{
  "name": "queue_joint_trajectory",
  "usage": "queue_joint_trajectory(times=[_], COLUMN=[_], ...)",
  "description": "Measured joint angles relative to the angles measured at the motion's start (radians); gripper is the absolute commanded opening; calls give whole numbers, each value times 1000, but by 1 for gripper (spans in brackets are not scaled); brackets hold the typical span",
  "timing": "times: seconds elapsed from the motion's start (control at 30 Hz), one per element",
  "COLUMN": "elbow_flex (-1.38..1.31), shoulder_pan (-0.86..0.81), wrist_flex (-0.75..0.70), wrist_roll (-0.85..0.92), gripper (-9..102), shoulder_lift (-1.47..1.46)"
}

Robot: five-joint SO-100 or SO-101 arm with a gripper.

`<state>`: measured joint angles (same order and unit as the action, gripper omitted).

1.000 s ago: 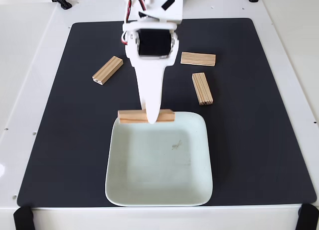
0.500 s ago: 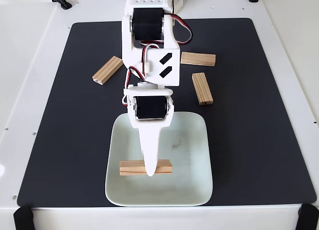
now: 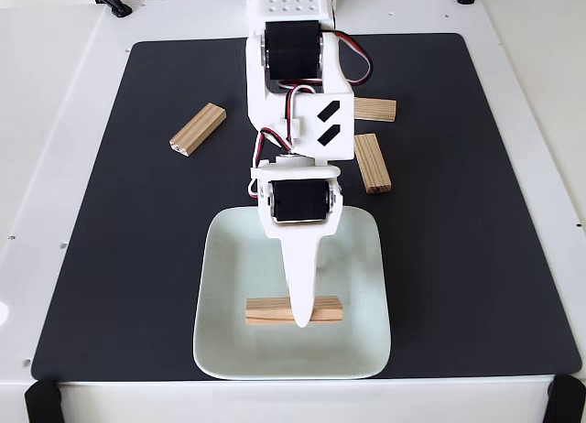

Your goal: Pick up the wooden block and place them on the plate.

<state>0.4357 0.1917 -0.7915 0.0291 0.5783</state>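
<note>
In the fixed view my white gripper (image 3: pixel 300 315) reaches over the near half of the pale mint plate (image 3: pixel 209 286). It is shut on a light-tan wooden block (image 3: pixel 271 310) that lies crosswise under the fingertip, inside the plate's outline. I cannot tell whether that block touches the plate. Three more wooden blocks lie on the black mat: one at the left (image 3: pixel 198 128), one right of the arm (image 3: pixel 372 163), and one behind it (image 3: pixel 379 109), partly hidden by the arm.
The black mat (image 3: pixel 476 258) covers most of the white table (image 3: pixel 46 93). The arm's body stands over the mat's far middle. Black clamps sit at the table's near corners (image 3: pixel 44 403).
The gripper carried the block from the plate's far rim to over its near half, then shifted slightly right. The other blocks have not moved.
</note>
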Motion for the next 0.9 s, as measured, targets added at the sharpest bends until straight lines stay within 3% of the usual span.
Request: queue_joint_trajectory(times=[0.37,0.57,0.9], elbow_flex=[32,207,216], shoulder_pan=[26,26,26], wrist_flex=[-60,20,25], wrist_roll=[-43,-43,-43], gripper=[-1,-1,-1], shoulder_lift=[97,186,202])
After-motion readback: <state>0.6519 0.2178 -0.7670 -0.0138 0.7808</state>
